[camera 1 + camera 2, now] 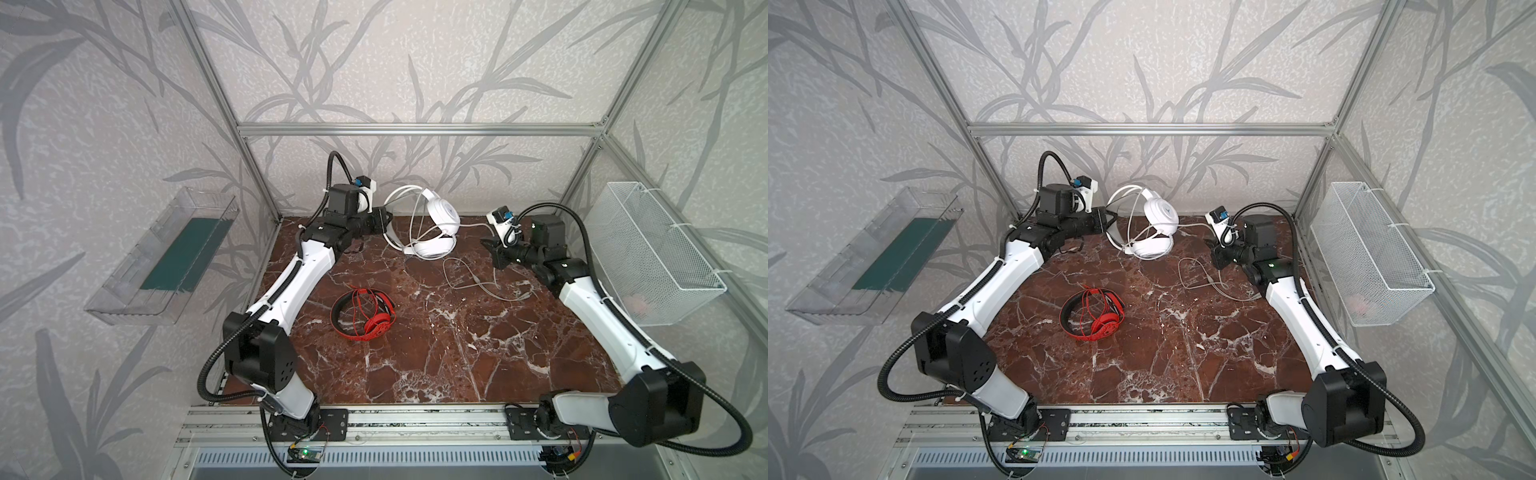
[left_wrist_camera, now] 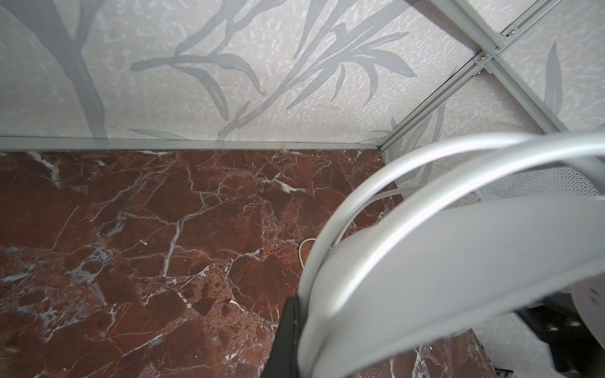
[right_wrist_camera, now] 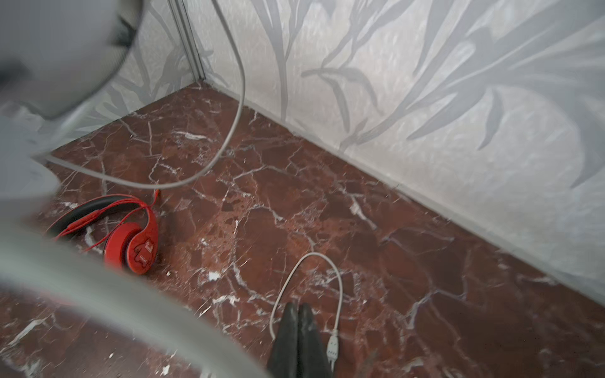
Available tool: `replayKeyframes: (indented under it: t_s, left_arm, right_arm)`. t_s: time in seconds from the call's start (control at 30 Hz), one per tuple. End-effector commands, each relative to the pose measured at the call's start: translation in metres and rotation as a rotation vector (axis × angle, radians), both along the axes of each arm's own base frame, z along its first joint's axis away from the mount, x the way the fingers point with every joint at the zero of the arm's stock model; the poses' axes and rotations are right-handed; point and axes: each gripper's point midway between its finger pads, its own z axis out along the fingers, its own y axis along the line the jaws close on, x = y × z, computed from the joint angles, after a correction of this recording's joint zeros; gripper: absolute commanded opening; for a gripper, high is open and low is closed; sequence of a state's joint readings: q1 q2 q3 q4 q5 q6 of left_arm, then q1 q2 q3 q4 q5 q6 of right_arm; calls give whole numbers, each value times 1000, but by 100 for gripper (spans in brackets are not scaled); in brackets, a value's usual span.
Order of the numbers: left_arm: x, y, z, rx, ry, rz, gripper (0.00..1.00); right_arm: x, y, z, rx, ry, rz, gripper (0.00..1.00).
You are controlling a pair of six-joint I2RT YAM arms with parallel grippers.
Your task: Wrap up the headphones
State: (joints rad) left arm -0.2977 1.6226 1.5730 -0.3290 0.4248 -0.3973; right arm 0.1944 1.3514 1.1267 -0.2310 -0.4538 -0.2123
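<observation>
The white headphones (image 1: 432, 226) hang tilted above the far middle of the marble table (image 1: 436, 353). My left gripper (image 1: 388, 218) is shut on their headband; in the left wrist view one black finger (image 2: 287, 330) presses the wide grey-white band (image 2: 458, 255). Their white cable (image 1: 469, 278) trails off in loops on the table. My right gripper (image 3: 298, 307) hovers shut over that loop, nothing showing between its tips, and a blurred stretch of cable crosses close to its camera. The red headphones (image 1: 363, 309) lie on the table to the left of the middle, their thin cable over them.
A clear plastic bin (image 1: 166, 257) hangs on the left wall. On the right wall is a white wire basket (image 1: 652, 253). Aluminium frame posts stand at the table's far corners. The cable's inline control (image 3: 333, 347) lies beside my right fingers.
</observation>
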Motion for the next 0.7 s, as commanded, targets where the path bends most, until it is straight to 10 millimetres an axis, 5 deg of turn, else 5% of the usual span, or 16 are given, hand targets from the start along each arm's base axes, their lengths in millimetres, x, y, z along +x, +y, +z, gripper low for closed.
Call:
replayKeyframes:
  t_s: [0.0, 0.67]
  left_arm:
    - [-11, -8, 56, -93, -96, -57, 0]
    - [5, 8, -31, 109, 80, 28, 0]
  right_arm:
    - [-1, 16, -13, 105, 103, 52, 0]
    - [-54, 67, 103, 103, -150, 451, 0]
